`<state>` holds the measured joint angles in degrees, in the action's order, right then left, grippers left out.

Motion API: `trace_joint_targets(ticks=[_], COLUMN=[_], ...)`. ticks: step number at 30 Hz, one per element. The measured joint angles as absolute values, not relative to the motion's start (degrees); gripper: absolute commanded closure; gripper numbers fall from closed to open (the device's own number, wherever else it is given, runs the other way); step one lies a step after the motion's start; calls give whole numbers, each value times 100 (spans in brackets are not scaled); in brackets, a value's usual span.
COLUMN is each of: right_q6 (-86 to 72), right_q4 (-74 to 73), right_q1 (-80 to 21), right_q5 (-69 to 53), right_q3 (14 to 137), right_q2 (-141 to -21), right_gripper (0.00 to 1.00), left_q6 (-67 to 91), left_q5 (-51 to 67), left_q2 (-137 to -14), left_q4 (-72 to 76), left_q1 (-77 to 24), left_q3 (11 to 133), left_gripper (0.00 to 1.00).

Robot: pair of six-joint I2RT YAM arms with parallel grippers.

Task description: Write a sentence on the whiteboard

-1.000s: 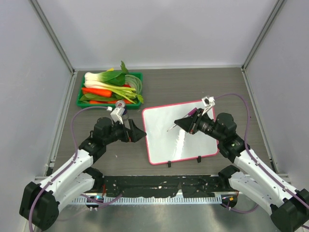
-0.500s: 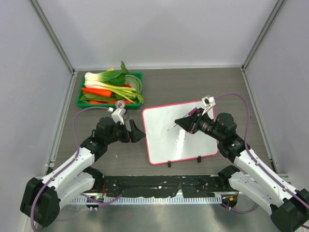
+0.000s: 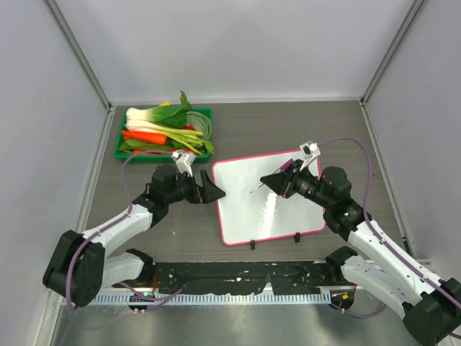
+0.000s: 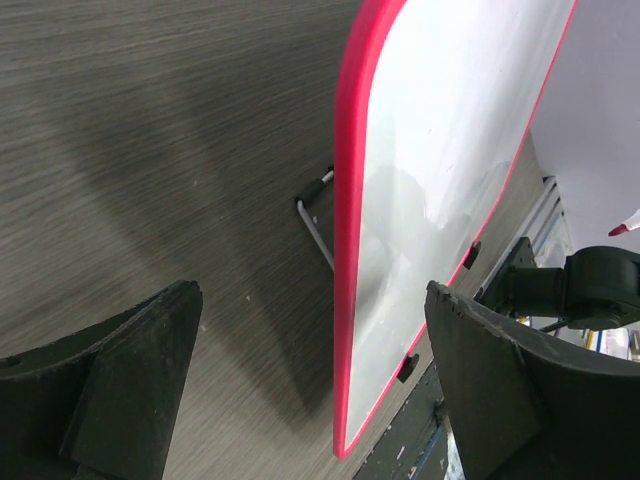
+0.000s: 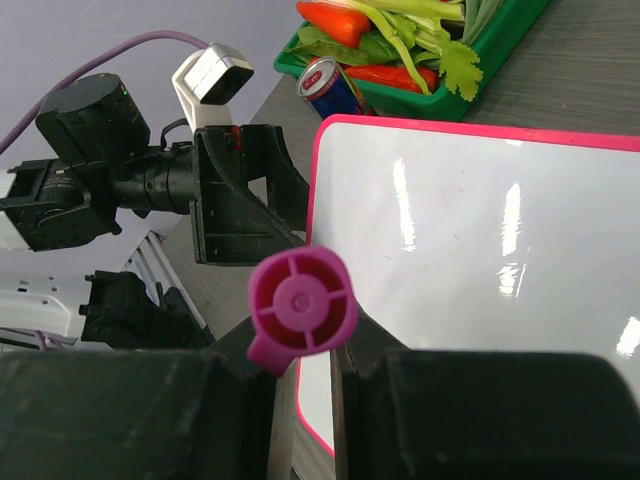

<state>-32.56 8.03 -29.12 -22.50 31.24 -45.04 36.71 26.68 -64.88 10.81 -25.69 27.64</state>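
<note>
Your whiteboard (image 3: 270, 198) sits on the dark wood-grain table (image 3: 288, 130), a little right of centre and turned slightly askew. Its pink frame runs all the way round, and two small black feet (image 3: 253, 245) stick out from the near edge. The white face is glossy and carries streaks of reflected light. In the left wrist view, a thin wire leg (image 4: 318, 225) shows under the board's edge.

Your right gripper (image 3: 279, 182) hangs over the right half of the board, its jaws clenched around a pink-purple marker (image 3: 287, 168). The marker slants down and to the left, with its tip over the middle of the white face. The tip does not touch the board. In the right wrist view, the round back end of the marker (image 5: 300, 308) sits squeezed between the two black fingers.

Your left gripper (image 3: 210, 189) is just beside the board's left edge with its jaws spread wide and nothing in them. The left wrist view looks along that pink edge, which stands ahead of the two fingers (image 4: 110, 380).

Further out, at the far left of the table, a green tray (image 3: 207, 112) holds leafy greens, carrots and red peppers. A red and blue can (image 5: 330, 85) stands just beside it on the near side.
</note>
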Motion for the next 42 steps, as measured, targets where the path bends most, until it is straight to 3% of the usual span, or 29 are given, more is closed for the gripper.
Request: trace_joint_targets(ticks=[7, 9, 13, 19, 21, 29, 31, 34, 42], right_q6=[-3083, -3046, -3006, -2908, -2877, -2836, -2818, -2808, -2727], right_q4=[720, 718, 705, 567, 543, 600, 609, 617, 725], right_q1=[-2912, -2912, -2912, -2912, -2912, -2912, -2912, -2912, -3094], right_q5=[-2102, -2067, -2038, -2038, -2038, -2047, -2047, -2047, -1837], right_q3=[3232, 3249, 3249, 3341, 3387, 3551, 3573, 3586, 3612], right_q2=[-4536, -4574, -4676, -4838, -4840, -4993, -5070, -5157, -5216], right_gripper=[99, 99, 99, 99, 99, 99, 99, 99, 99], left_q6=[3844, 3868, 3879, 3892, 3911, 3651, 3535, 3402, 3798], left_q5=[3225, 3404, 3798, 4191, 4300, 4397, 4344, 4241, 4410], left_q2=[-7325, -7478, -7703, -8071, -8204, -8125, -7955, -7736, -7516], left_q4=[2305, 2591, 3229, 4082, 4246, 3970, 3809, 3601, 3645], left_q1=[-2523, -2521, -2521, -2521, -2521, -2534, -2571, -2661, -2882], left_q3=[2766, 2783, 2816, 2773, 2742, 2692, 2652, 2630, 2635], left_gripper=[12, 25, 30, 53, 55, 58, 64, 80, 98])
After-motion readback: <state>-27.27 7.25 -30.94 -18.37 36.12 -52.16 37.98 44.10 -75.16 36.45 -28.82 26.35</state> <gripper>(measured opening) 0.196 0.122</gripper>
